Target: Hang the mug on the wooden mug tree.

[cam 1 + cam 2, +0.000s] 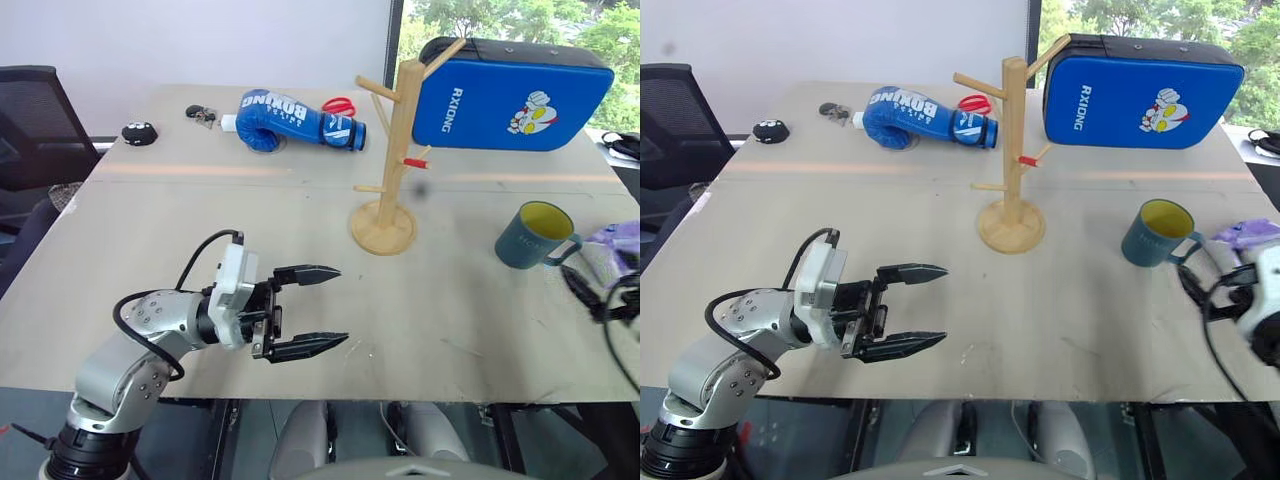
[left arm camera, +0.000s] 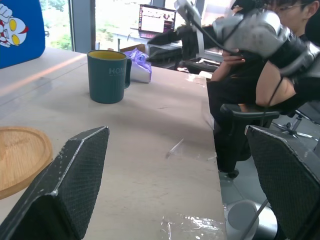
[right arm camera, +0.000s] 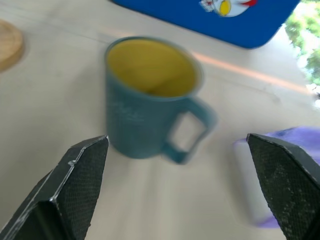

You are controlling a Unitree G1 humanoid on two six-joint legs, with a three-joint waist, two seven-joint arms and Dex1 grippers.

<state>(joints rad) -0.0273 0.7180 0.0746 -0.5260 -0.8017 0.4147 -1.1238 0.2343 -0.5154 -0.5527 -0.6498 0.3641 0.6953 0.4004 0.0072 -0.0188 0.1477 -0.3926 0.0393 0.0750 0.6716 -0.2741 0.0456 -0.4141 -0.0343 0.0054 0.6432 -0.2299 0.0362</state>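
Approaching the mug (image 3: pixel 150 100) with right gripper (image 3: pixel 175 190) fingers spread wide, empty | left gripper (image 1: pixel 305 310) fingers open, empty | risk: fingers knocking the handle, tipping the mug before the wooden mug tree (image 1: pixel 392 150).

mug (image 3: pixel 145 100) upright on table (image 3: pixel 60 125) | right gripper (image 3: pixel 180 190) spread wide

The dark teal ceramic mug (image 3: pixel 150 97) with yellow inside is motion-blurred; its pale side lettering is unreadable; the purple wrapped object (image 3: pixel 280 170) beside it is blurred and edge-cut.
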